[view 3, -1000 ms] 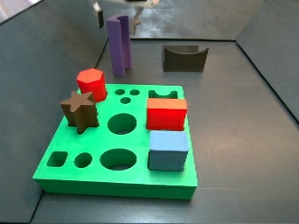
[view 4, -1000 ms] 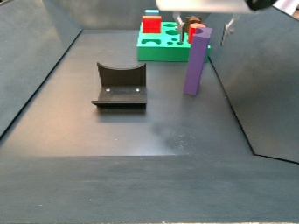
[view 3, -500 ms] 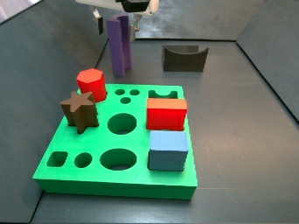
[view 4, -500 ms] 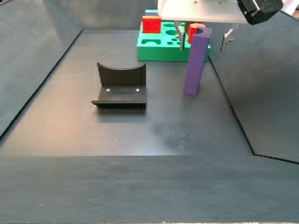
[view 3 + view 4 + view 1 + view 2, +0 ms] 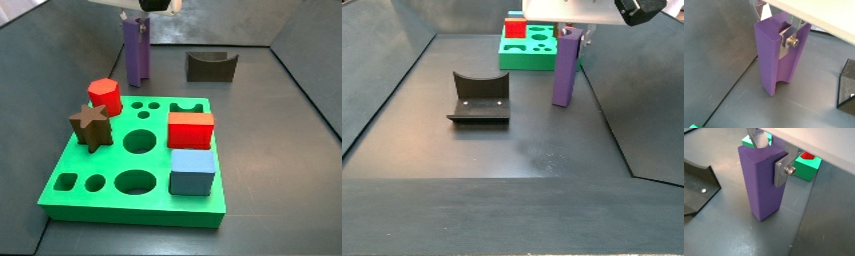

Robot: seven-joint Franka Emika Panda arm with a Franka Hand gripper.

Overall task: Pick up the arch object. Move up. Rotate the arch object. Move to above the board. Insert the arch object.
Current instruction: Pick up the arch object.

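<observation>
Gripper (image 5: 782,30) fingers are seen lowered around the top of the arch object (image 5: 775,60), one silver finger (image 5: 781,169) lying flat against a purple face in both wrist views; whether the jaws are actually pressed shut on the block cannot be told. The arch object (image 5: 136,52) is stood upright on the dark floor, its foot on the ground and its small notch at the bottom edge in a wrist view.

In a side view, nearest the camera, the board (image 5: 103,189) is laid flat on the floor. A blue cube (image 5: 193,171) is set at its near right, a red cube (image 5: 191,129) just behind that, a brown star block (image 5: 90,124) at the left and a red prism (image 5: 106,96) just beyond the star. Round and shaped holes are left open in the green top face.

Beyond the board's far edge, to the left, the arch object is found, apart from the board, with the gripper (image 5: 138,17) above it. Farther right, the squat dark block (image 5: 210,66) with a curved cut-out is placed, well apart from the purple piece.

In a side view from the opposite end, the dark block (image 5: 478,97) is nearest, the arch object (image 5: 568,68) farther right, and the board (image 5: 529,55) farthest.
</observation>
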